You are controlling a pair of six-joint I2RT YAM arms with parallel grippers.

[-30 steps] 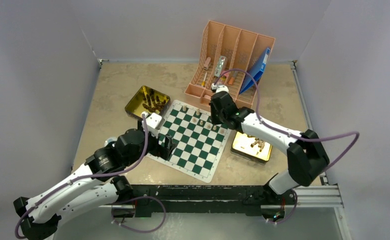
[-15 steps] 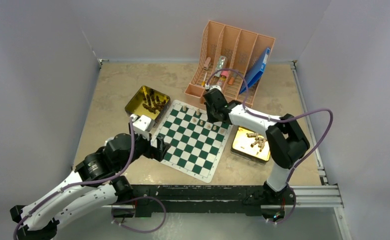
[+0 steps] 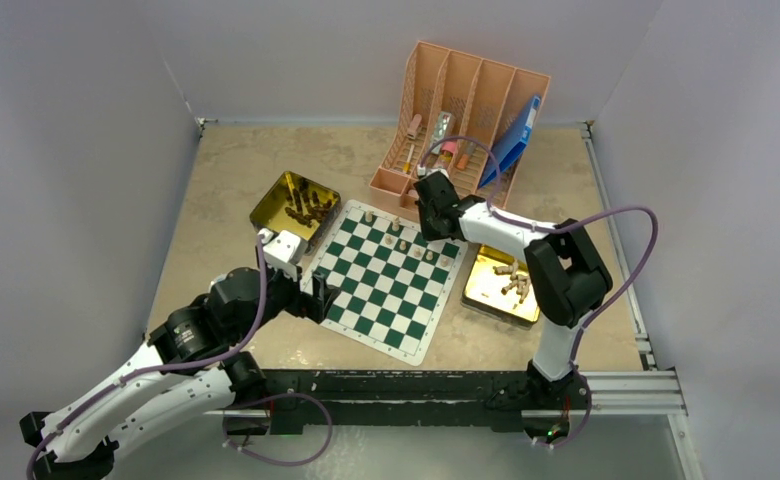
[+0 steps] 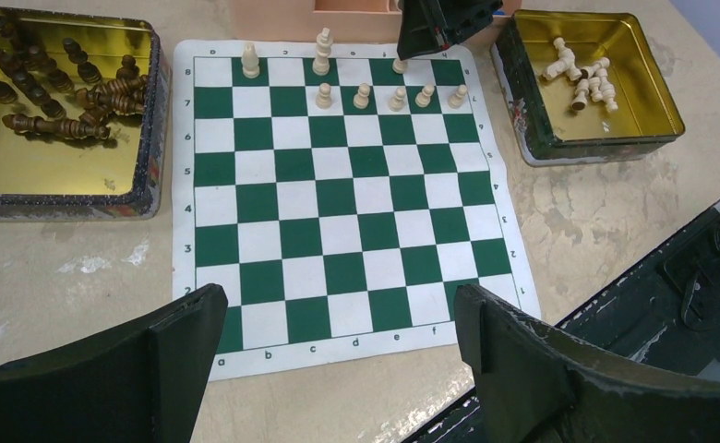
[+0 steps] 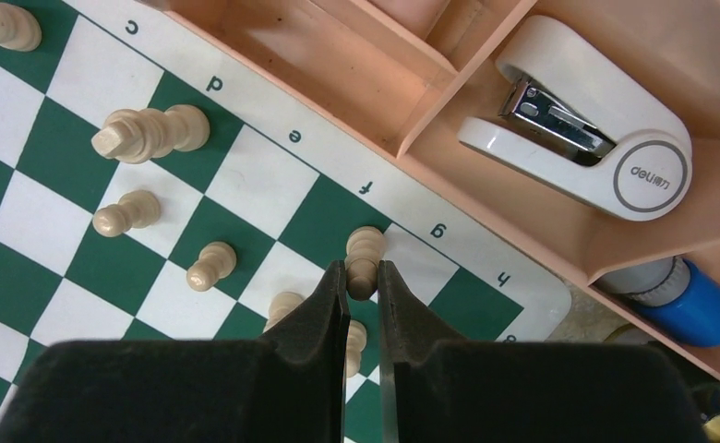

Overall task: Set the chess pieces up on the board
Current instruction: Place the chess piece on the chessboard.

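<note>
The board (image 3: pixel 386 290), green and white checks, lies mid-table. Several pale chess pieces (image 4: pixel 363 94) stand on its two far rows. My right gripper (image 5: pixel 363 272) is shut on one pale piece (image 5: pixel 366 249) over the far row, by the letters f and g. In the top view that gripper (image 3: pixel 432 228) sits at the board's far edge. Whether the held piece rests on its square I cannot tell. My left gripper (image 4: pixel 338 300) hangs open and empty over the board's near edge, at the near-left side of the board in the top view (image 3: pixel 324 295).
A gold tin (image 3: pixel 294 205) of dark brown pieces (image 4: pixel 56 101) lies left of the board. A second gold tin (image 3: pixel 506 283) with pale pieces (image 4: pixel 578 74) lies to its right. A pink organiser (image 3: pixel 466 110) with a white stapler (image 5: pixel 582 120) stands just behind the board.
The right arm came down, its gripper staying shut on the piece at the board's far edge. The left arm drew back a little toward the near left, still open.
</note>
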